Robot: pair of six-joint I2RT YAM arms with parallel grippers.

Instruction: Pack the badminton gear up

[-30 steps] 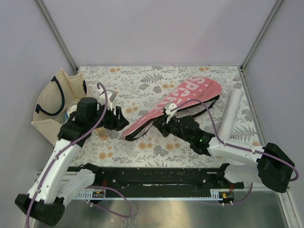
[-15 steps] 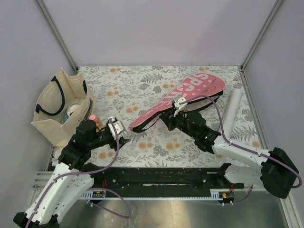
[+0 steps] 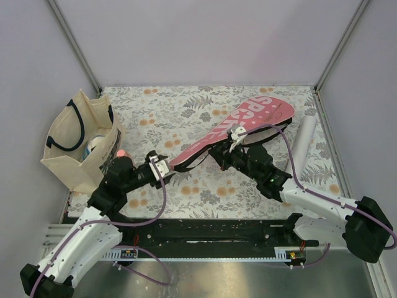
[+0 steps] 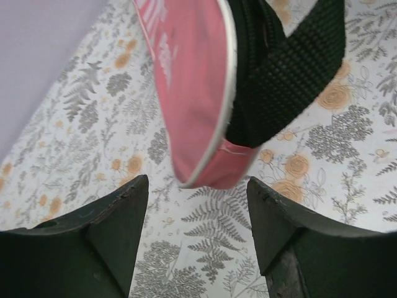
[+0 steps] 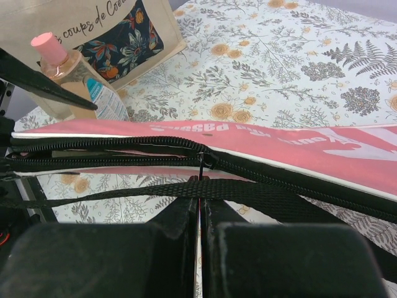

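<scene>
Count: 1 pink "SPORT" cover (image 3: 214, 139), 1 white tube (image 3: 300, 148), 1 beige tote (image 3: 67, 158), 1 orange bottle with a pink cap (image 3: 120, 153), 2 arms.

Cover lies diagonally mid-worktop (image 3: 180, 105), wide end far right, narrow end near left. Tube is along the right edge, apart from the cover. Tote is at the left edge, with the bottle just beside its near corner.

Left end effector (image 3: 164, 166): fingers wide, nothing held. It sits at the cover's narrow tip.

Right end effector (image 3: 231, 144): fingers pressed flat together at the cover's near edge, mid-length.

Per view:
- Top view is the only one showing the tube and the full layout. Neither end effector's opening is readable there.
- Left wrist view shows the narrow tip centred in the open gap, clear of both fingers. The black strap (image 4: 291, 68) loops off the tip's right side.
- Right wrist view shows the black zip (image 5: 124, 146), partly open on the left. The slider (image 5: 205, 161) sits right above the closed fingertips, and a thin pull runs down toward them. The strap crosses in front, so I can't confirm the pull is pinched. Tote print and bottle label are legible only here.
</scene>
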